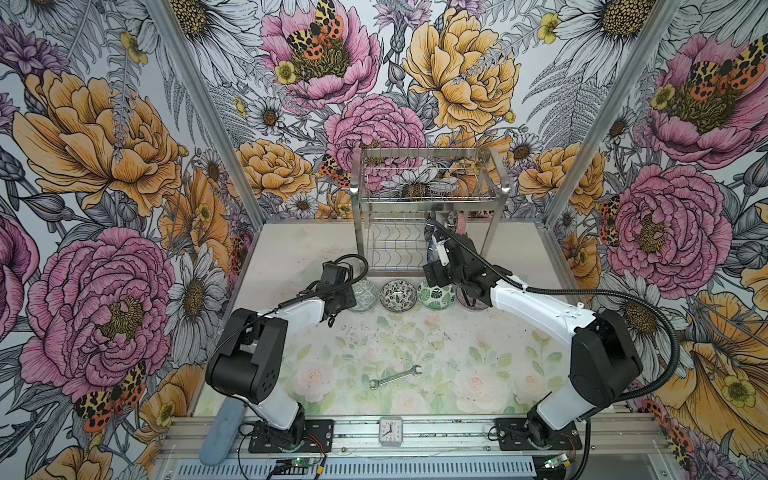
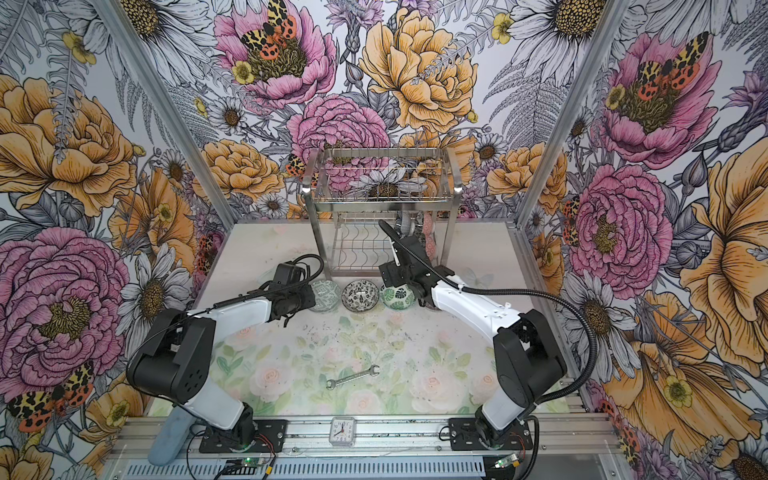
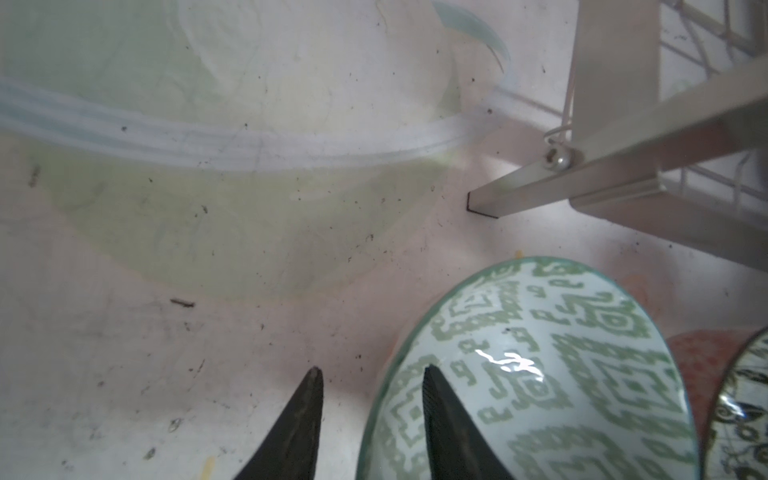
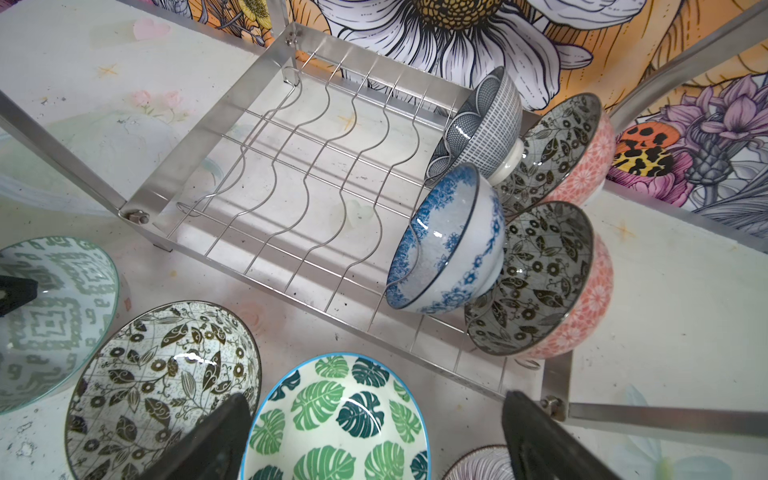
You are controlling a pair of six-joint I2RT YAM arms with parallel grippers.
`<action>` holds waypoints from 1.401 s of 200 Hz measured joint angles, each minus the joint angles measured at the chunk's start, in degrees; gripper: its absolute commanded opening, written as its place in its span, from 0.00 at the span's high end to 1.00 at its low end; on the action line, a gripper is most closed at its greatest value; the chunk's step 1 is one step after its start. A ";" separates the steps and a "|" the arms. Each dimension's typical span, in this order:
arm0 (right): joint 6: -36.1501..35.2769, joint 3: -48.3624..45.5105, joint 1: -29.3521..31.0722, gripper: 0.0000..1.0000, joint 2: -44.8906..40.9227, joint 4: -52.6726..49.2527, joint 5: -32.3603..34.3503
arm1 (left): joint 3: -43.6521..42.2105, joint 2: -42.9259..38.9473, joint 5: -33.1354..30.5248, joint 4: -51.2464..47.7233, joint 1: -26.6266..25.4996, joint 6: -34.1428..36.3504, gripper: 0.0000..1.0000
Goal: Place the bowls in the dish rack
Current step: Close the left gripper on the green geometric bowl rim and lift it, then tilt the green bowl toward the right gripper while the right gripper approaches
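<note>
Left gripper [image 3: 370, 370] part-open astride the left rim of green bowl [image 3: 561, 374], outer finger clear of it, nothing held. Right gripper [image 4: 374, 436] wide open, empty, over leaf bowl [image 4: 332, 415]. Four bowls [image 4: 449, 249] stand at the right end of the rack [image 1: 428, 202] lower shelf.

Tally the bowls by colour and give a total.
Pink bowls: 2
Green bowls: 2
Blue-white bowl: 1
Grey bowl: 1
Black-and-white bowl: 1
Striped bowl, mostly hidden: 1
Total: 8
</note>
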 measured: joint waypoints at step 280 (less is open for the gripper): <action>10.05 -7.10 9.31 0.00 -19.12 -2.67 -1.51 | -4.24 -34.93 -13.92 -12.15 -19.98 -3.43 1.00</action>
